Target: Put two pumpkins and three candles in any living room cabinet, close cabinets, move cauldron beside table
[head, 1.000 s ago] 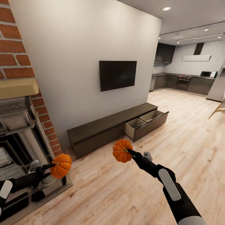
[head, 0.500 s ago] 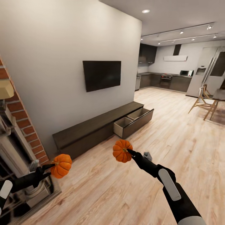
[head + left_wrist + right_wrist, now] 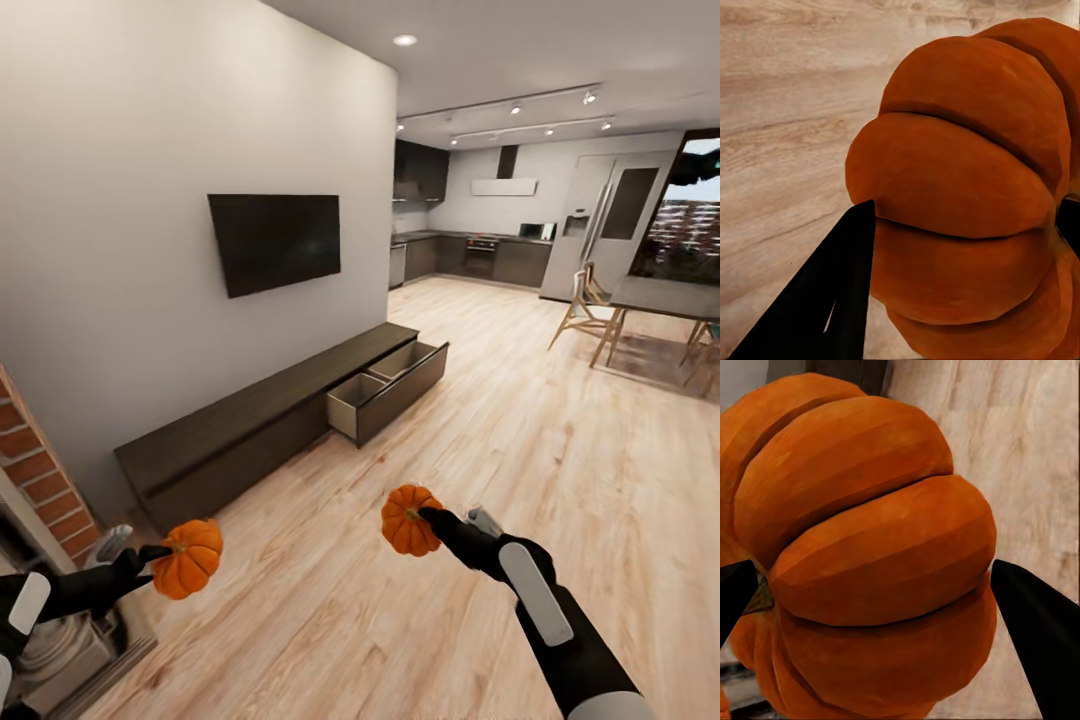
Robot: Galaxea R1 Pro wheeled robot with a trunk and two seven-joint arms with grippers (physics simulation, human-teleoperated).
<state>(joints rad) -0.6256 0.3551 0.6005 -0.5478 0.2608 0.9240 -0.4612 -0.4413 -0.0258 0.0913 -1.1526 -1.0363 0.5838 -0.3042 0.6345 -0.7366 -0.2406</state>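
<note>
— Left end effector [image 3: 160, 553]?
— Clenched on a pumpkin [image 3: 188, 558] at its tip, lower left of frame, above the wooden floor [image 3: 520, 440].
— Right end effector [image 3: 432, 517]?
— Grasping the second pumpkin [image 3: 409, 520], low centre.
— Cabinet [image 3: 270, 420]?
— Against the wall, mid-left, one drawer [image 3: 388, 390] pulled open, well beyond both.

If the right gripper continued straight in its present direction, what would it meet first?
Probably the cabinet. The right gripper, shut on a pumpkin, points up-left across bare wooden floor toward it; depth is uncertain.

orange ribbed pumpkin [image 3: 967, 195], dark claw finger [image 3: 825, 300], wooden floor [image 3: 787, 112]
</note>
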